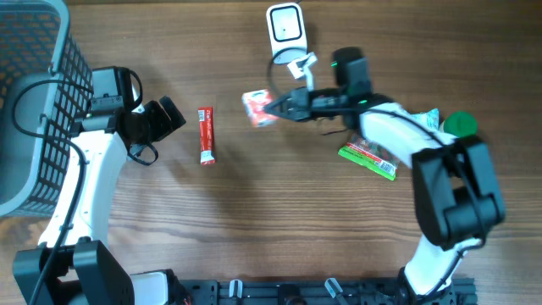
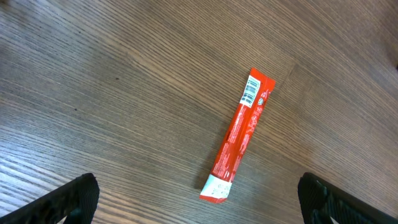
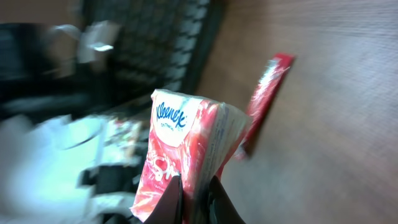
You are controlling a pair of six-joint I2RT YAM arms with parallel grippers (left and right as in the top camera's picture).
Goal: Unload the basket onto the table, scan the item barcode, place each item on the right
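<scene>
Near centre of the table, just below-left of the white scanner (image 1: 284,25), the R gripper (image 1: 276,108) is clenched on the Kleenex tissue pack (image 1: 257,108). From the wrist cam the pack's long axis goes straight out from the fingers (image 3: 176,200), w/ the logo end farthest from them (in the overhead view this means pointing left). L gripper (image 1: 169,114) is fully released and holds nothing, w/ a red stick packet (image 2: 238,135) on the wood under it.
</scene>
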